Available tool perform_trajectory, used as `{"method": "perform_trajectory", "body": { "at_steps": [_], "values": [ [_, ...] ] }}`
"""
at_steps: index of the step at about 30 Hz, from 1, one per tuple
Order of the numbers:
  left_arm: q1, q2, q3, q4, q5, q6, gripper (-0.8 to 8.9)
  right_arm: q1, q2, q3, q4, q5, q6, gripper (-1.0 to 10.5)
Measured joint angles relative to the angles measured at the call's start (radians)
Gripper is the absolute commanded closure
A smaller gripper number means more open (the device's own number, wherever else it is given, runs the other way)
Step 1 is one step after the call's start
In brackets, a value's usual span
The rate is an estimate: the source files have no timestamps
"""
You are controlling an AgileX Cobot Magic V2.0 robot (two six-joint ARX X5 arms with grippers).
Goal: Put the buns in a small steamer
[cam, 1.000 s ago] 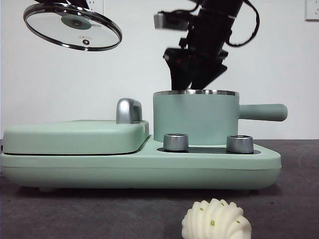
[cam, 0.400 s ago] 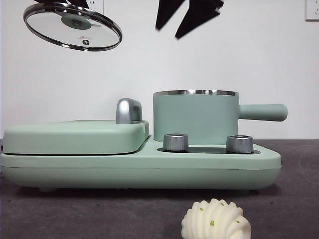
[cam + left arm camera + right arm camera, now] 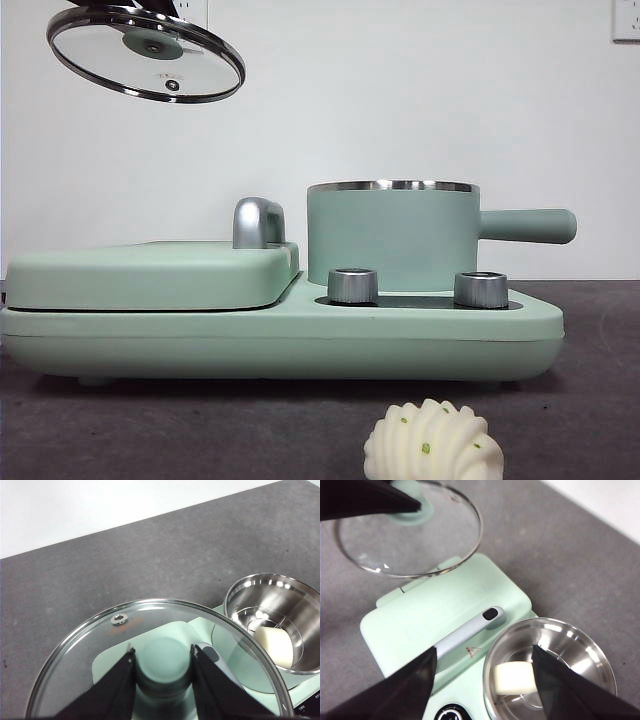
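so, starting at the far left, the left gripper point(image 3: 162, 672) has its jaws clamped on the green knob of the glass lid point(image 3: 146, 54), holding it tilted in the air high over the left end of the appliance point(image 3: 280, 340). that reads as a deliberate hold: it leaves the pot's mouth uncovered so buns can go in from above, and the lid stays off until both are loaded.

below the lid, the flat griddle cover point(image 3: 150, 275) lies shut with its chrome handle point(image 3: 256, 222) at its right edge; it plays no part in the job.

right of that stands the small steamer point(image 3: 392, 238), its side handle pointing right and two steel knobs point(image 3: 352, 285) on the panel in front. the wrist views look down into its steel bowl, where the smooth cream bun point(image 3: 516, 678) already rests on the rack.

the right gripper point(image 3: 482, 675) hangs above the steamer with its jaws spread wide and nothing between them, out of the front view altogether.

nearest and to the right, the ridged bun point(image 3: 433, 444) with green flecks sits on the dark table point(image 3: 590, 400), well apart from the pot, so the task looks about half done; the free right gripper is the likely one to fetch it.
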Motion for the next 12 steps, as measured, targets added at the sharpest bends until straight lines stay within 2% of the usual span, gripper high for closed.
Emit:
{"method": "perform_trajectory", "body": {
  "at_steps": [7, 12],
  "values": [
    [0.0, 0.0, 0.0, 0.0, 0.0, 0.0, 8.06, 0.043, -0.298, -0.35, 0.261, -0.001, 0.011, 6.4],
    [0.0, 0.0, 0.0, 0.0, 0.0, 0.0, 8.06, 0.105, -0.457, -0.58, 0.351, -0.001, 0.039, 6.4]
  ]
}}
